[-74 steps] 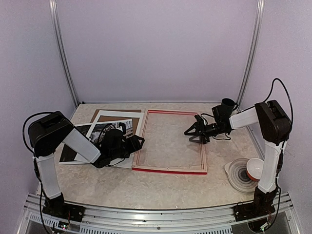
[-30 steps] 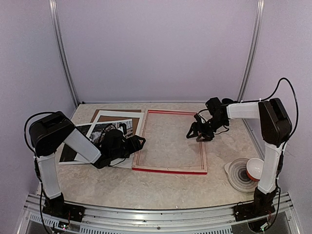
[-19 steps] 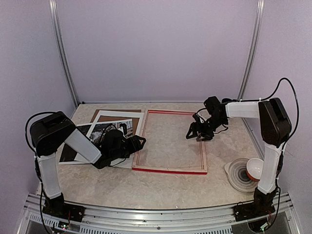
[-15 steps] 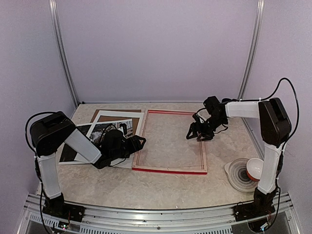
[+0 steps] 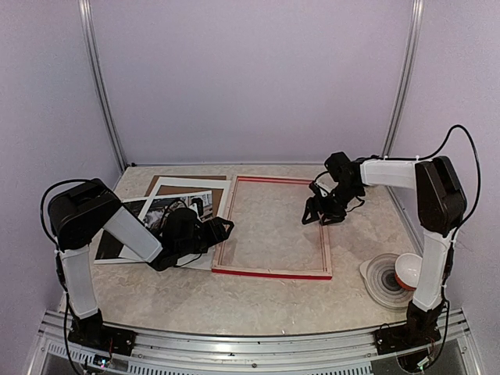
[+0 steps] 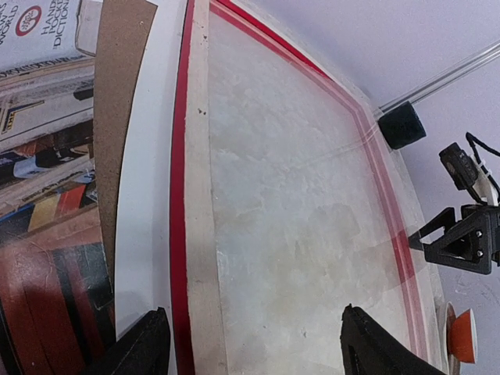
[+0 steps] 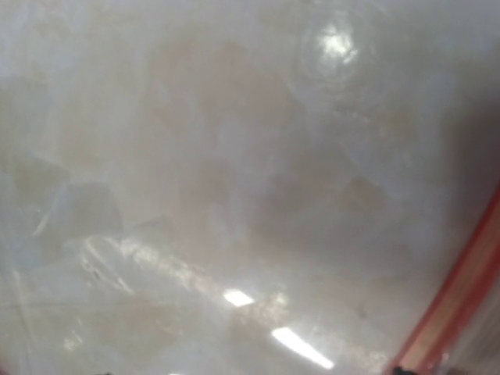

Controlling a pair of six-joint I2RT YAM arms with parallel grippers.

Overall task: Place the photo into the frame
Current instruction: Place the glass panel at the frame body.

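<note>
Marbled table [image 5: 258, 301], top view: frame [image 5: 269, 273] lies flat mid-table, long axis near-to-far. Photo [image 5: 109, 246] lies left of it, partly hidden under the left gripper [image 5: 223, 226]. Right gripper [image 5: 315, 215] hangs spread and empty at the frame's right rail. Bowl [image 5: 408, 269] sits near right.

Left wrist: jaws wide, empty, straddling the left rail.

Right wrist: blur, red rail; fingers unseen.

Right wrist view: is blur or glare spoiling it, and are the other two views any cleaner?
Right wrist: blurred and hazy, with bright glare spots; only the red edge of the frame reads clearly. Left wrist: sharp, with the photo legible at left. Top external: evenly lit and sharp throughout.
</note>
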